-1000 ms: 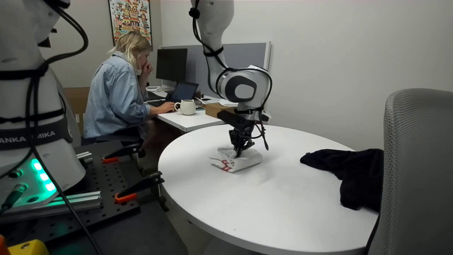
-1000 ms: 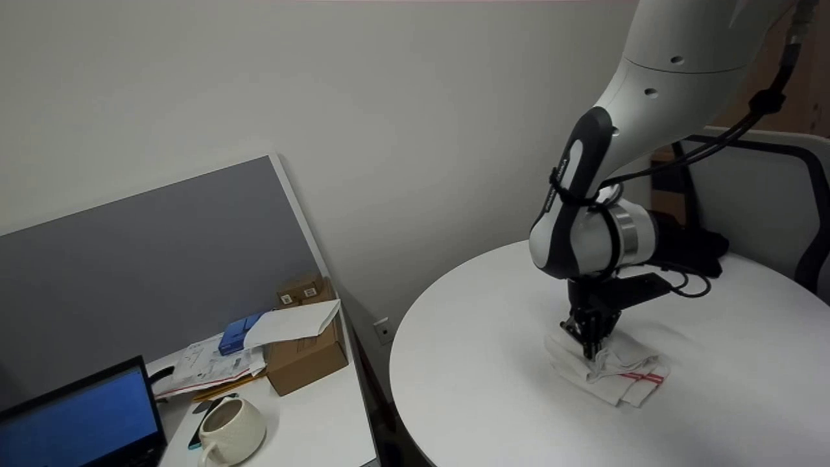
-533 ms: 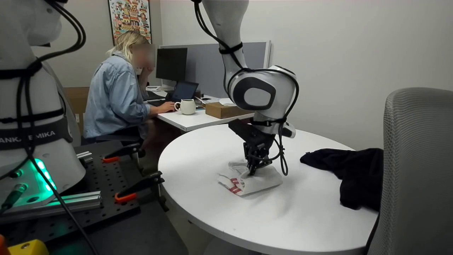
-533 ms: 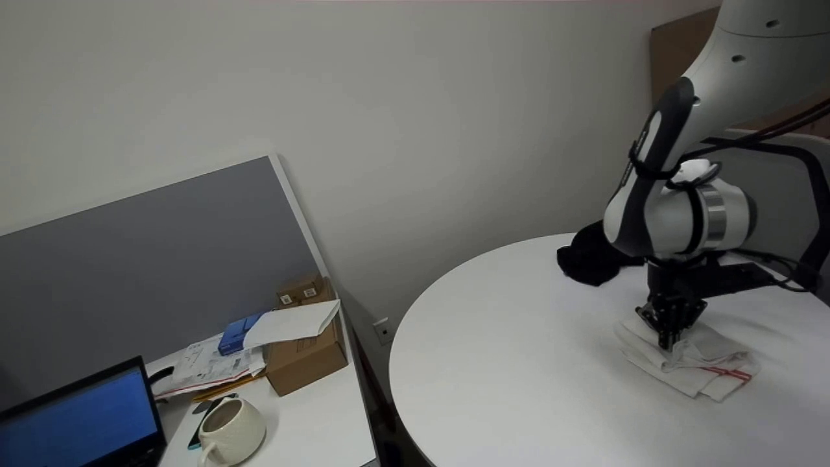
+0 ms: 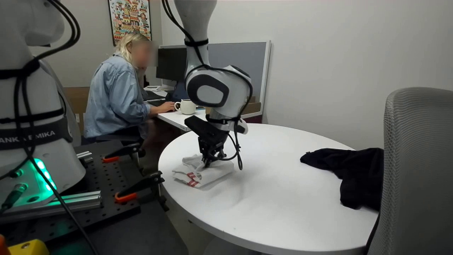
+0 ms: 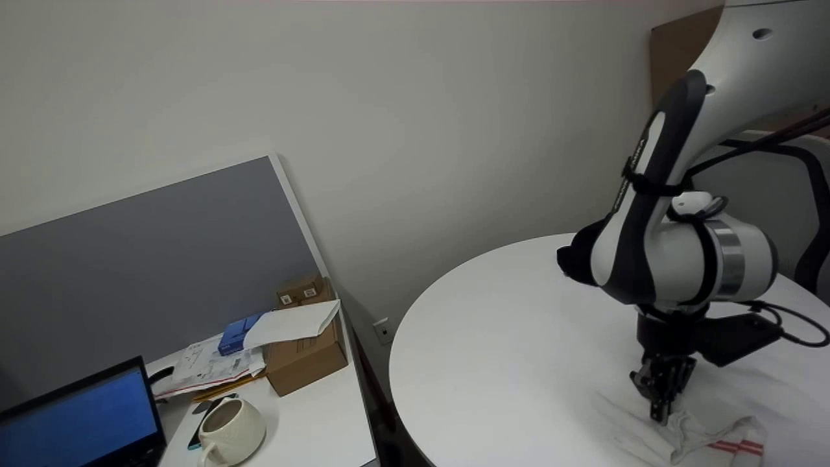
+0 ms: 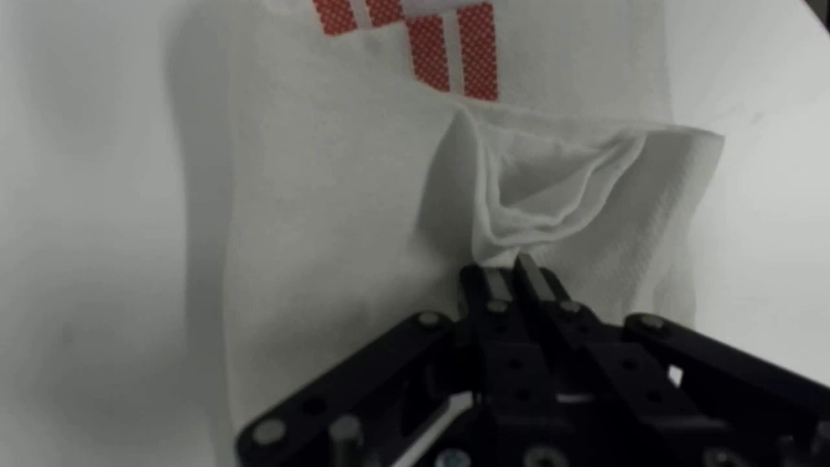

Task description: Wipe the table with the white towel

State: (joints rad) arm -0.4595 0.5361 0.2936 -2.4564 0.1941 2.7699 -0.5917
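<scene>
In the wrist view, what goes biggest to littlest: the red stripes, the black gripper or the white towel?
1. White towel: biggest, though partly covered
2. Black gripper: middle, but it's closer up, so its real size against the towel is unsure
3. Red stripes: littlest, even all together

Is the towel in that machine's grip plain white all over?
No, in the wrist view the white towel pinched by the gripper carries red stripes.

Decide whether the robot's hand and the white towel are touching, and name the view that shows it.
Touching. The wrist view shows the hand closed on a raised fold of the white towel.
</scene>
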